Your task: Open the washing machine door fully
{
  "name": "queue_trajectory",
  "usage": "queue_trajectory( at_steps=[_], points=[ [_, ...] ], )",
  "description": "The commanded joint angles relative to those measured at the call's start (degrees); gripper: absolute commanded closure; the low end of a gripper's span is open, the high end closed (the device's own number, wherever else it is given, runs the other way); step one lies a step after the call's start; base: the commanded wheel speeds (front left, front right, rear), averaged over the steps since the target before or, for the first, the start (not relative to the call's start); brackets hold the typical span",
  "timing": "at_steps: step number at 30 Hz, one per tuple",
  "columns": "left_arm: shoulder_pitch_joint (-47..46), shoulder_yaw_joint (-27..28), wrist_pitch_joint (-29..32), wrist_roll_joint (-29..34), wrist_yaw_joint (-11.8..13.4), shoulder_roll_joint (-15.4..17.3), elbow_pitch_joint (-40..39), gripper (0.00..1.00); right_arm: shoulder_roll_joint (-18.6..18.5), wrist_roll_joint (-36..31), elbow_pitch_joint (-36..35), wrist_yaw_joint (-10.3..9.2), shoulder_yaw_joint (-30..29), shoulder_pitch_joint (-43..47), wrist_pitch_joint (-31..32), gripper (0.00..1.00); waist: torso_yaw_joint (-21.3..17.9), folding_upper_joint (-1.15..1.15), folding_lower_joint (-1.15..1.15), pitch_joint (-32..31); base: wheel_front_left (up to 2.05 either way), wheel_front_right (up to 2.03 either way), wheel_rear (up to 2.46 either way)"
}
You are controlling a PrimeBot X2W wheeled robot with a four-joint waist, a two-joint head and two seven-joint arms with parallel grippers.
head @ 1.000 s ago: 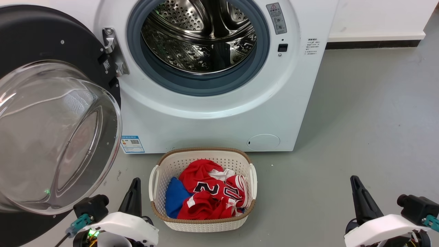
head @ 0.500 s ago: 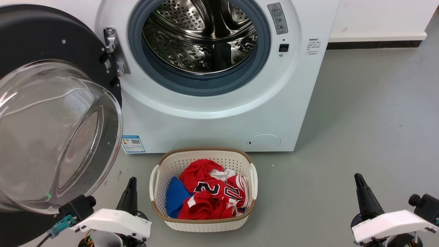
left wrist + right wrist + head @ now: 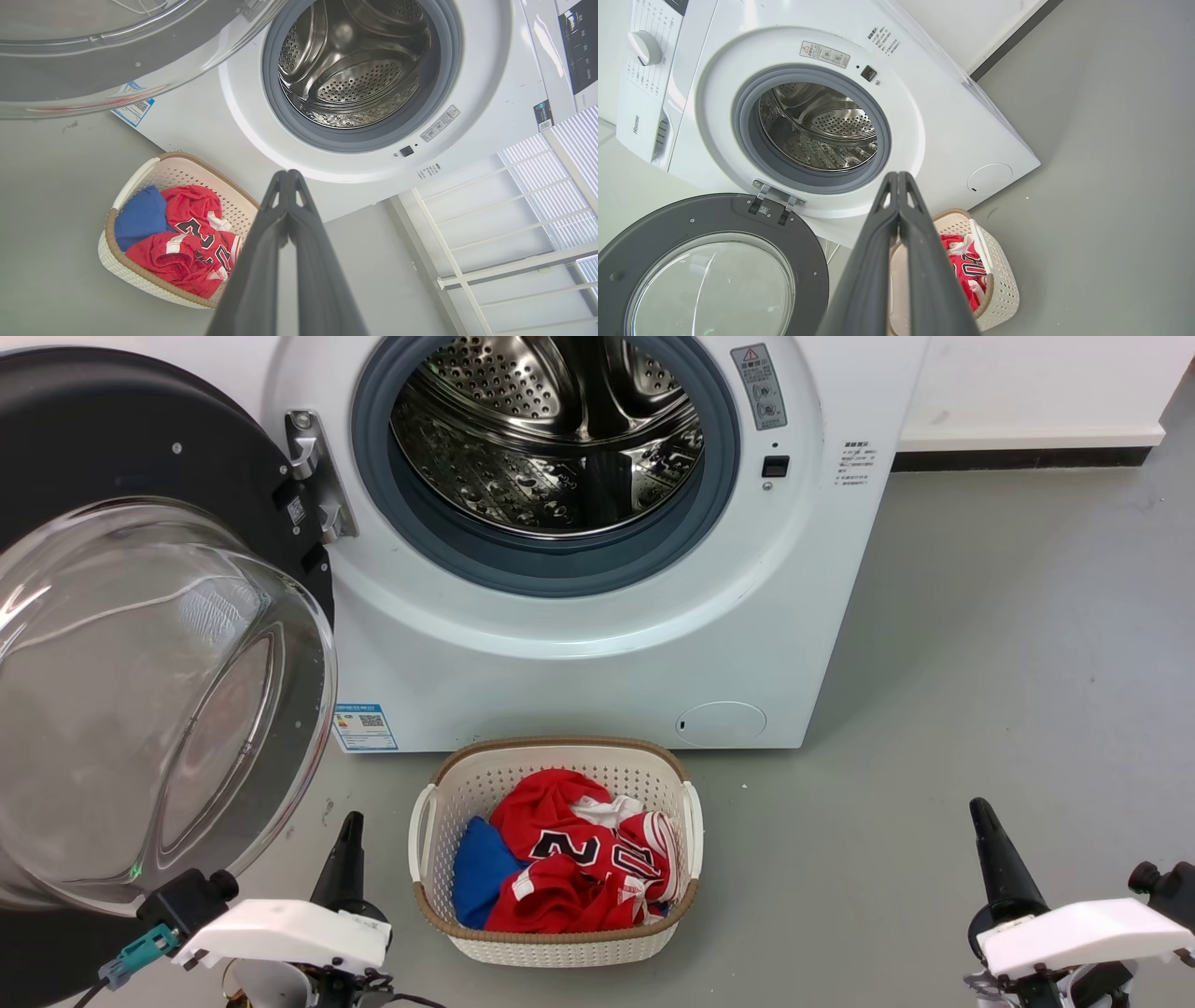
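The white washing machine (image 3: 597, 644) stands ahead with its steel drum (image 3: 551, 439) exposed. The washing machine door (image 3: 140, 691), black-rimmed with a clear bulging glass bowl, is swung wide to the left on its metal hinge (image 3: 313, 476). The same door (image 3: 710, 275) lies flat open in the right wrist view. My left gripper (image 3: 347, 835) is low at the lower left, shut and holding nothing, just right of the door's lower rim. My right gripper (image 3: 982, 817) is at the lower right, shut and empty, far from the machine. Both wrist views show the fingertips (image 3: 288, 175) (image 3: 897, 176) pressed together.
A white laundry basket (image 3: 555, 947) with red and blue clothes sits on the grey floor in front of the machine, between my grippers. A white wall with a dark skirting (image 3: 1018, 455) runs behind at the right. A white rack (image 3: 504, 233) stands beside the machine.
Both arms have turned in place near the bottom edge of the head view. The door and basket have stayed put.
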Motion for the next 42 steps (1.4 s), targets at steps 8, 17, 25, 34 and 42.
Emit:
queue_trajectory(
  at_steps=[8, 17, 25, 34, 42],
  points=[
    [-1.4, 1.9, 1.7, -6.2, -1.0, -0.6, -1.1, 1.00, 0.1, 7.0, 0.0, 0.01, -0.7, -2.1, 1.2, 1.00, 0.1, 0.00, 0.00, 0.0, 0.00, 0.00, 0.00],
    [-1.4, 3.0, 3.0, -10.7, -1.6, -1.0, -1.2, 1.00, 0.2, 12.1, 0.4, 0.01, -1.1, -2.7, 2.1, 1.00, 0.2, 0.00, 0.00, 0.0, 0.00, 0.00, 0.00],
    [-1.5, 4.1, 4.2, -14.9, -2.2, -1.5, -1.4, 1.00, 0.2, 16.9, 0.8, 0.01, -1.5, -3.0, 3.0, 1.00, 0.3, 0.00, 0.00, 0.0, 0.00, 0.00, 0.00],
    [-1.6, 5.2, 5.5, -19.3, -2.8, -2.0, -1.6, 1.00, 0.3, 21.7, 1.2, 0.01, -2.0, -3.6, 3.8, 1.00, 0.4, 0.00, 0.00, 0.0, 0.00, 0.00, 0.00],
    [-1.7, 6.1, 6.6, -22.9, -3.3, -2.3, -1.8, 1.00, 0.4, 25.8, 1.5, 0.00, -2.3, -3.9, 4.5, 1.00, 0.5, 0.00, 0.00, 0.0, 0.00, 0.00, 0.00]
  ],
)
